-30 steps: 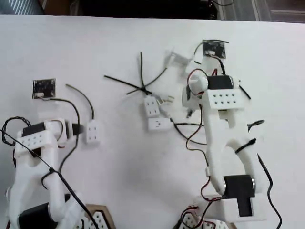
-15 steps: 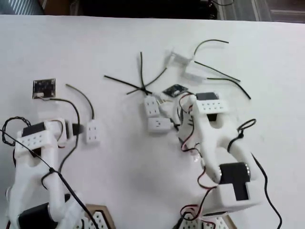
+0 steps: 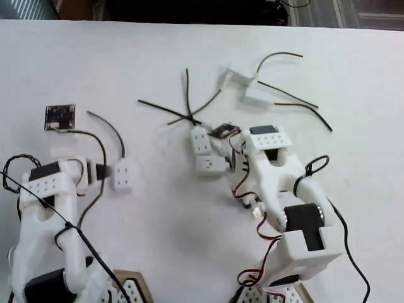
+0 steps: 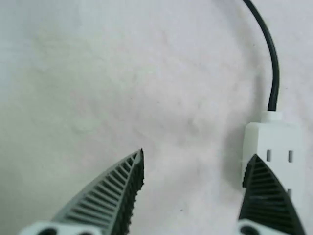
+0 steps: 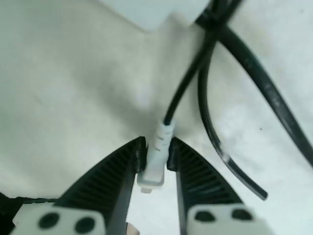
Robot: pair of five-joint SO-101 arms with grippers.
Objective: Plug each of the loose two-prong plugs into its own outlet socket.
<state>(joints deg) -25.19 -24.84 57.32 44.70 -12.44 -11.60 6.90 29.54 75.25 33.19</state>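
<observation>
The right gripper (image 5: 156, 148) is clamping its 2 fingers together on a white plug (image 5: 154, 164), whose black cord (image 5: 188, 83) is trailing away over the table (image 5: 58, 98). The right arm (image 3: 273, 183) is folding low, its wrist sitting just right of 2 white sockets (image 3: 202, 140) lying mid-table. The left gripper (image 4: 195, 159) is gaping wide and gripping nothing. 1 finger (image 4: 261, 196) is sitting right at a corded outlet socket (image 4: 279, 144), though I cannot tell whether it is touching. The left arm (image 3: 47, 202) is resting at the near left, its wrist pointing right toward that socket.
</observation>
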